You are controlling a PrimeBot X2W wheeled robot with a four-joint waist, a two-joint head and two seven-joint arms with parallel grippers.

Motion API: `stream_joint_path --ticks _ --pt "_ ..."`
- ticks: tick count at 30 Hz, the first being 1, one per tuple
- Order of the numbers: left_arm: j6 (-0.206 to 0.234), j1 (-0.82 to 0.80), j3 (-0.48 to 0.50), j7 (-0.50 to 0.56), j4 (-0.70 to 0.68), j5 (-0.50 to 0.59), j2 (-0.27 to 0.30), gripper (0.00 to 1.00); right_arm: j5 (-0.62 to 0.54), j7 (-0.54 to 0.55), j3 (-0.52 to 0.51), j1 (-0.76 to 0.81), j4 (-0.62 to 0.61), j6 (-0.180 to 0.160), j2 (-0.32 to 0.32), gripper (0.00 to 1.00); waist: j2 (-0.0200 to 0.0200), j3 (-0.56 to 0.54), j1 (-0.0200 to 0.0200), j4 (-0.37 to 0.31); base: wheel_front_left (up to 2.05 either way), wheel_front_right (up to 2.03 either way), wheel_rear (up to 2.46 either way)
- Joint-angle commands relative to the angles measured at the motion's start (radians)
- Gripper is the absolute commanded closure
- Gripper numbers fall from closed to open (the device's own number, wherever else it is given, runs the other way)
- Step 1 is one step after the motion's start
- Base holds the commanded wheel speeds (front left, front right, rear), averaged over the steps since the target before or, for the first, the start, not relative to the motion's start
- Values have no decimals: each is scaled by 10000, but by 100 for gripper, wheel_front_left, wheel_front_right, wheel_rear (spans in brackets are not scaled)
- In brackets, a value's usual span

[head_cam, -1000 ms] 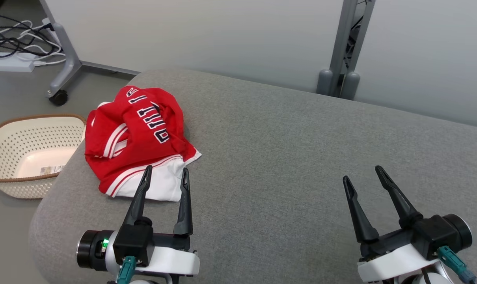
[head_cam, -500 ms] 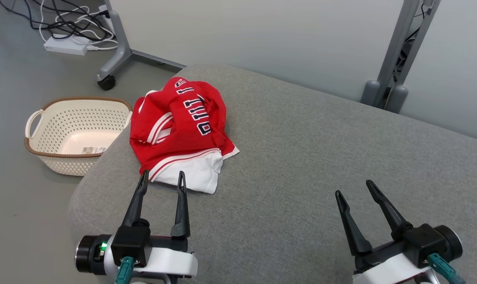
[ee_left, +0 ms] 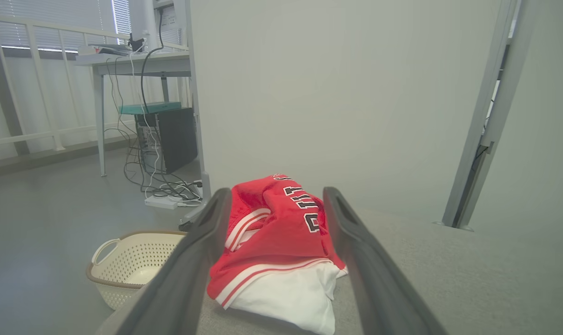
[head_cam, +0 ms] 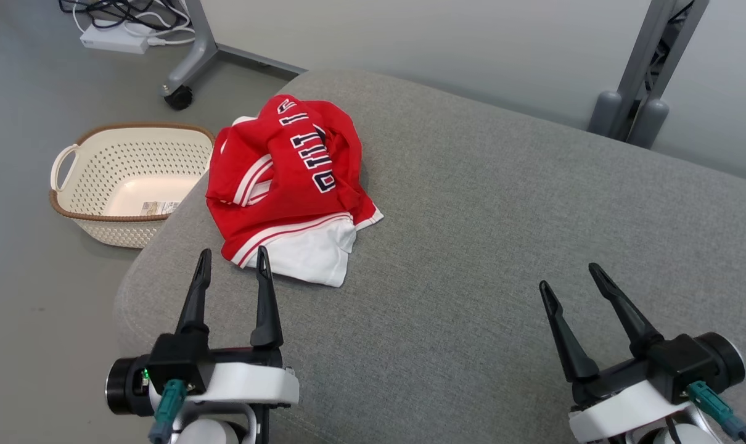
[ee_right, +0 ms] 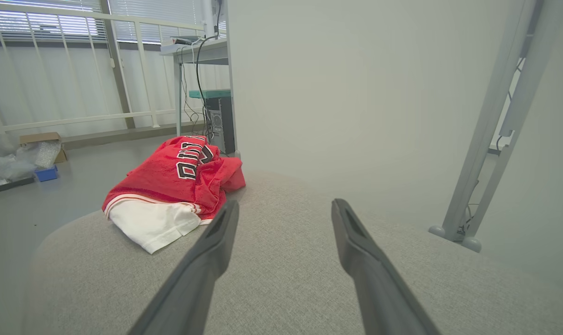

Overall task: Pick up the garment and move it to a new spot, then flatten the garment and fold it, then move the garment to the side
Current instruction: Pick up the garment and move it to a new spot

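Basket (head_cam: 102, 231) of cream plastic with holes is standing on the floor (head_cam: 40, 320), just beside the left edge of the grey padded surface (head_cam: 471, 246). A small printed label (head_cam: 157, 208) is lying on its bottom, and I am seeing no cloth inside it.

The left gripper (head_cam: 233, 250) is hovering with its jaws spread wide and holding nothing. Its tips are pointing at the near hem of the garment (head_cam: 286, 185).

The garment is lying in a crumpled heap near the far left corner of the surface, close to the basket. It is a red jersey with white stripes and dark letters, and a white part is lying at the near side. In my judgement it is light, soft and limp, maybe a little slippery, and not fragile. It is probably going to sag and open when lifted. The near white hem or the raised red fold above it is looking like the best place for a pinch, taking a thick fold so that the cloth is not sliding out.

The right gripper (head_cam: 567, 274) is waiting over the bare surface, well apart from the garment, with its jaws also wide and holding nothing.
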Motion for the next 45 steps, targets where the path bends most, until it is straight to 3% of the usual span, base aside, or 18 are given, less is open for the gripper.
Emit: stream_joint_path --ticks 1,7,14,20,28,32,35,36,37,38,39,45 --pt "114 -352 69 -44 57 -136 35 0 53 -9 -7 -154 -96 1 -197 0 0 392 0 -96 0 0 0" --pt "399 -1426 241 -44 400 -1036 36 0 111 -9 89 -406 -48 1 -804 0 0 1210 0 -389 0 0 0" --pt "332 -2787 815 -44 1468 -1469 36 0 245 -9 442 -1061 -40 1 -1248 0 0 2067 0 -1000 0 0 0" --pt "610 -4169 1141 -44 3300 -2117 38 0 211 -9 415 -1485 -95 1 -1630 0 0 2789 0 -1439 0 0 0" --pt "1423 -5685 1326 -32 6230 -2369 69 0 302 -9 615 -1840 -175 1 -1754 0 0 3301 0 -1945 0 0 0" --pt "1506 -5922 1661 -29 6842 -2306 142 0 370 -9 658 -1967 -191 1 -1693 0 0 3399 0 -2117 0 0 0" --pt "1290 -6173 1790 22 7678 -2443 165 0 420 -9 719 -2019 -201 1 -1693 0 0 3437 0 -2253 0 0 0" --pt "1156 -6247 1755 205 8014 -2533 157 7 458 -9 731 -2032 -192 1 -1708 0 0 3437 0 -2296 0 0 0" --pt "988 -6340 1719 387 8321 -2605 154 41 555 -9 760 -2035 -217 1 -1698 0 0 3436 0 -2329 0 0 0" --pt "839 -6460 1707 469 8549 -2656 160 65 607 -9 763 -2030 -232 1 -1714 0 0 3435 0 -2358 0 0 0" --pt "729 -6570 1701 447 8706 -2687 188 100 638 -9 767 -2036 -249 1 -1742 0 0 3435 0 -2391 0 0 0" --pt "418 -6601 2046 -29 8477 -2616 299 100 835 -9 901 -2090 -242 1 -1617 0 0 3196 0 -2670 0 0 0"
